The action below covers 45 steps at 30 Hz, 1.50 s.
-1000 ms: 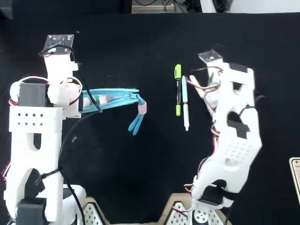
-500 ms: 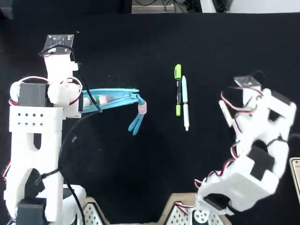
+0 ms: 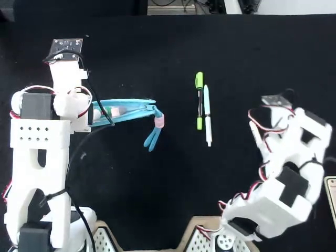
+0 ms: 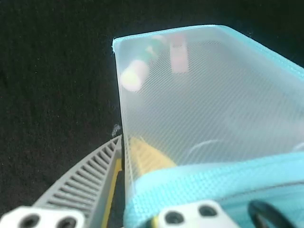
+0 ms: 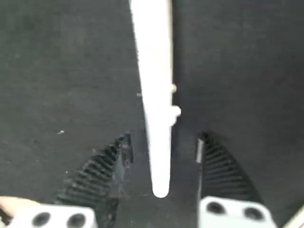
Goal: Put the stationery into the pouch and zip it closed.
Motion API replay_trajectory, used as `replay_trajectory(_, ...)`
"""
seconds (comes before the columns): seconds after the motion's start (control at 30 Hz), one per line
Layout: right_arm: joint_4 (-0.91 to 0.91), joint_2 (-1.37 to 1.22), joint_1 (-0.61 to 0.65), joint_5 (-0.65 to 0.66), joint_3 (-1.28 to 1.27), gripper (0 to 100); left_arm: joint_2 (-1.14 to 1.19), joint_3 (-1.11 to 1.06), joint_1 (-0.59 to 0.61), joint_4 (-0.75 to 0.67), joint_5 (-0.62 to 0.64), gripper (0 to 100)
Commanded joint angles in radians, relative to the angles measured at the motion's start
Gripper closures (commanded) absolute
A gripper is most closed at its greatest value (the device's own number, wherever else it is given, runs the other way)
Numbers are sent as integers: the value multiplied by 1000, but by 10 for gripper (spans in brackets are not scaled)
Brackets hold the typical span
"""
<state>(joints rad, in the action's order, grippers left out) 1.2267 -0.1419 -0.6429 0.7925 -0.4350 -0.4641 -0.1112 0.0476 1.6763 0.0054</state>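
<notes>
Right hand (image 5: 161, 142) withdrawn, white pen (image 5: 154, 71) between fingers (image 5: 118, 154)

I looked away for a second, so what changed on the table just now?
The right arm swung rightward, away from the pens, and drew back toward its base. The left arm, the pouch and both pens stayed put.

This looks to me like a robotics lab bench: a table draped in matte black cloth (image 3: 157, 199), my white plastic arm (image 3: 39, 152) trailing bare red servo wires (image 3: 37, 88), and dark loose cables (image 3: 176, 4) at the far edge.
</notes>
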Motion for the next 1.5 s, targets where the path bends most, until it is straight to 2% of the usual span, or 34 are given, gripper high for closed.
replay_trajectory(0.0, 83, 51, 126, -38, 160, 808, 3, -4, -12, 2, 2, 970)
replay_trajectory(0.13, 32, 50, 207, -106, 245, 815, 3, -4, -12, 2, 2, 970)
replay_trajectory(0.27, -55, 35, 265, -118, 231, 857, 3, -4, -12, 2, 2, 970)
replay_trajectory(0.5, -124, -108, 252, -77, 277, 861, 2, -4, -12, 3, 2, 970)
replay_trajectory(0.7, -114, -277, 227, -52, 423, 862, 3, -4, -12, 3, 2, 970)
replay_trajectory(0.9, 6, -380, 227, -49, 542, 868, 3, -4, -12, 3, 2, 970)
replay_trajectory(1.0, 63, -387, 224, -49, 588, 881, 3, -4, -12, 3, 2, 970)
replay_trajectory(1.13, 104, -386, 222, -49, 619, 832, -2, -4, -12, 3, 2, 970)
replay_trajectory(1.47, 101, -395, 184, 28, 611, 812, 2, -4, -12, 3, 2, 970)
